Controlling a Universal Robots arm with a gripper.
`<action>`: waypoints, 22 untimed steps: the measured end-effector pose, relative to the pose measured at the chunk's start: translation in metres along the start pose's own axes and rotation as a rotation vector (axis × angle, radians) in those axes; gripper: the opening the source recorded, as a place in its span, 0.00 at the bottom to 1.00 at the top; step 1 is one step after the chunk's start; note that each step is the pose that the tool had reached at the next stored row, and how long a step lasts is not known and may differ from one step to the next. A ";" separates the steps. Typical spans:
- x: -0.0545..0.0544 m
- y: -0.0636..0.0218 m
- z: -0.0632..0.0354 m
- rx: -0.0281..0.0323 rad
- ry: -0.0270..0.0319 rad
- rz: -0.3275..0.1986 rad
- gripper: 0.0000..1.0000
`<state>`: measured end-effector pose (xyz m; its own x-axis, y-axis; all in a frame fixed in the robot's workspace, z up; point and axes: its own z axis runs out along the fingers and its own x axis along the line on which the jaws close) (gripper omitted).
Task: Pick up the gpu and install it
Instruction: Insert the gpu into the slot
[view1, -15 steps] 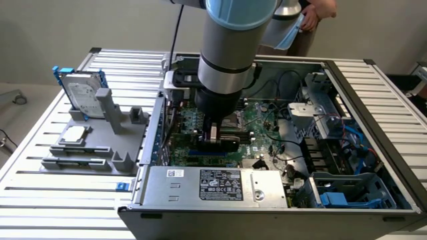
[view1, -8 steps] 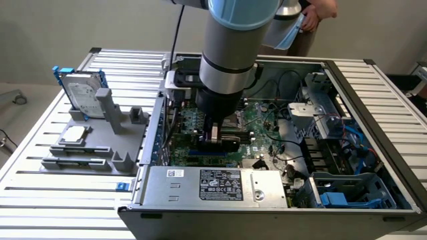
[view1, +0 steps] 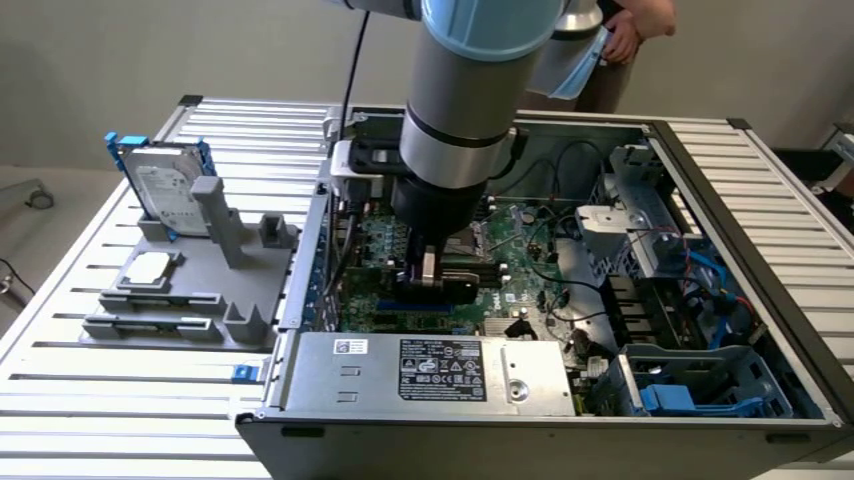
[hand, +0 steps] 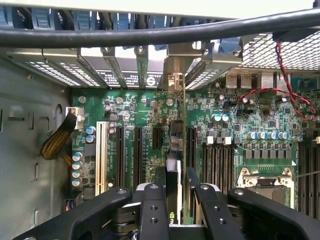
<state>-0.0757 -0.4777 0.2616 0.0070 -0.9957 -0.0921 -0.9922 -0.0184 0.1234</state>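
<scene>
Your end effector (hand: 176, 176) reaches down into the open grey metal computer case (view1: 534, 450) on the slatted aluminium surface (view1: 134, 400) and is clenched on the gpu (hand: 173, 145), a thin black card gripped by its upper edge. The card stands on edge directly under the fingers, over the green motherboard (hand: 150, 115). Its long axis runs away from the fingers toward the case's rear wall, parallel to the long black expansion slots (hand: 137, 155) just beside it. Its silver end bracket (hand: 175, 77) meets the rear openings. You cannot tell whether the lower edge touches a slot.
</scene>
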 end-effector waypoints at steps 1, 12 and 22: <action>0.000 -0.0002 0.0000 -0.0019 0.0000 0.000 0.27; 0.001 -0.0024 0.0006 -0.0198 -0.0003 0.002 0.27; 0.002 -0.0061 0.0018 -0.0300 -0.0005 0.003 0.27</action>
<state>-0.0699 -0.4793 0.2588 0.0042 -0.9957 -0.0922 -0.9880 -0.0183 0.1533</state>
